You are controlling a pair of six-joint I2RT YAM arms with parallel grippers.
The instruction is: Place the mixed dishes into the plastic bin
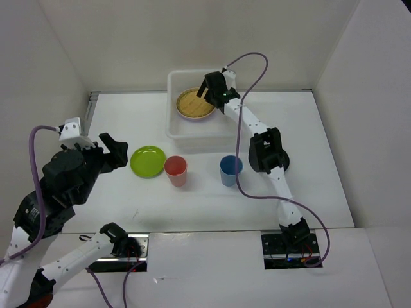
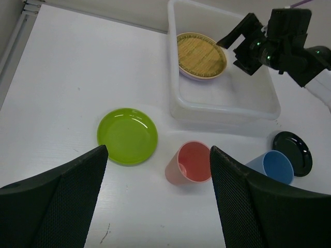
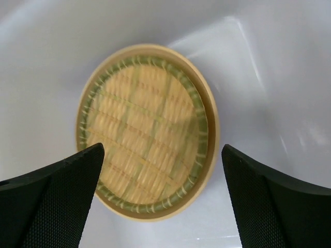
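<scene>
A white desk [image 1: 192,205] is enclosed by plain white walls [image 1: 192,38] at the back and on both sides. The plastic bin [image 1: 199,131] is placed at the far middle of the desk, close to the back wall. Inside it, towards its left end, the woven tan plate [image 1: 196,102] is stacked flat on the lilac plate [image 2: 199,78], of which only a thin edge is seen beneath it. The right gripper [image 1: 204,94] is held over the bin, just above the right side of the woven plate; its fingers [image 3: 46,206] are spread wide and nothing is grasped between them. In the right wrist view the plate is seen apart from both fingers. The left gripper [image 1: 119,153] is held above the left part of the desk, its fingers [image 2: 57,206] likewise spread apart and empty. On the desk in front of the bin, the lime green plate [image 1: 148,161] is found to the left, with the coral-red cup [image 1: 175,171] just beside it to the right, upright and mouth up. The blue cup [image 1: 230,169] is stood further right, also upright, apart from the red one. The glossy black plate [image 2: 292,152] is laid just to the right of the blue cup, largely hidden behind the right arm in the top view.
</scene>
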